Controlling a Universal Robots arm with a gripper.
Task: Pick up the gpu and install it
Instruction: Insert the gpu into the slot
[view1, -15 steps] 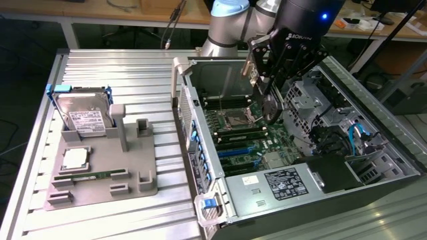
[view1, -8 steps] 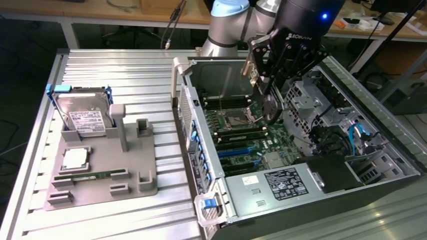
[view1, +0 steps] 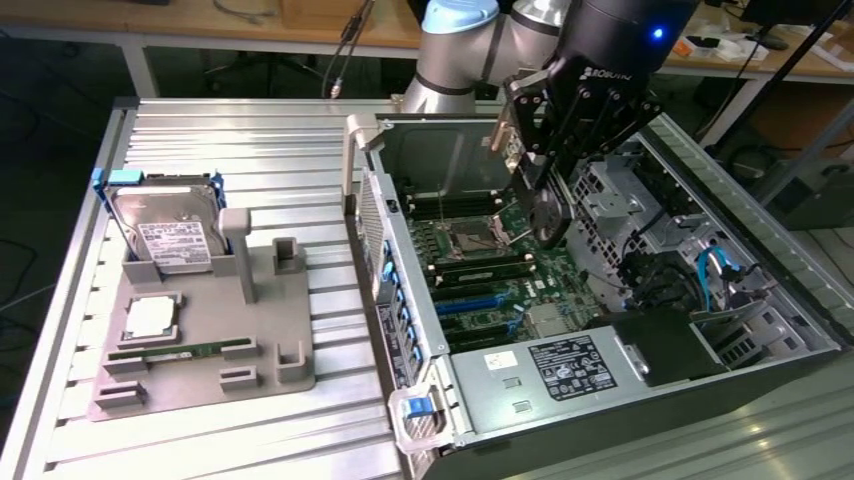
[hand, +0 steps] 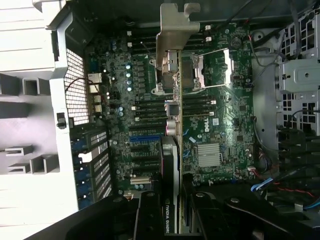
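**Gpu clamped in the gripper, over the open case**

You will find the gripper (view1: 545, 178) in the upper middle of the exterior view, reaching down into the open computer case (view1: 767, 300); its two black fingers (hand: 149, 216) stand one on each flat side of the gpu (hand: 170, 125) and are clamped on it; in the wrist view the card's printed label shows between them. The gpu hangs on edge over the green motherboard (hand: 215, 115), with its silvery bracket (hand: 175, 30) at the end far from the fingers; in the exterior view it sits right of centre, above the processor socket (view1: 477, 238) and the memory slots; you cannot tell whether its lower edge touches the board.

At the exterior view's left, well apart from the gripper, a grey holder (view1: 267, 375) lies on the slatted metal table (view1: 227, 140); the hard drive (view1: 167, 228) stands upright in it at middle left; the narrow green memory stick (view1: 180, 352) stands on its long edge in it at lower left.
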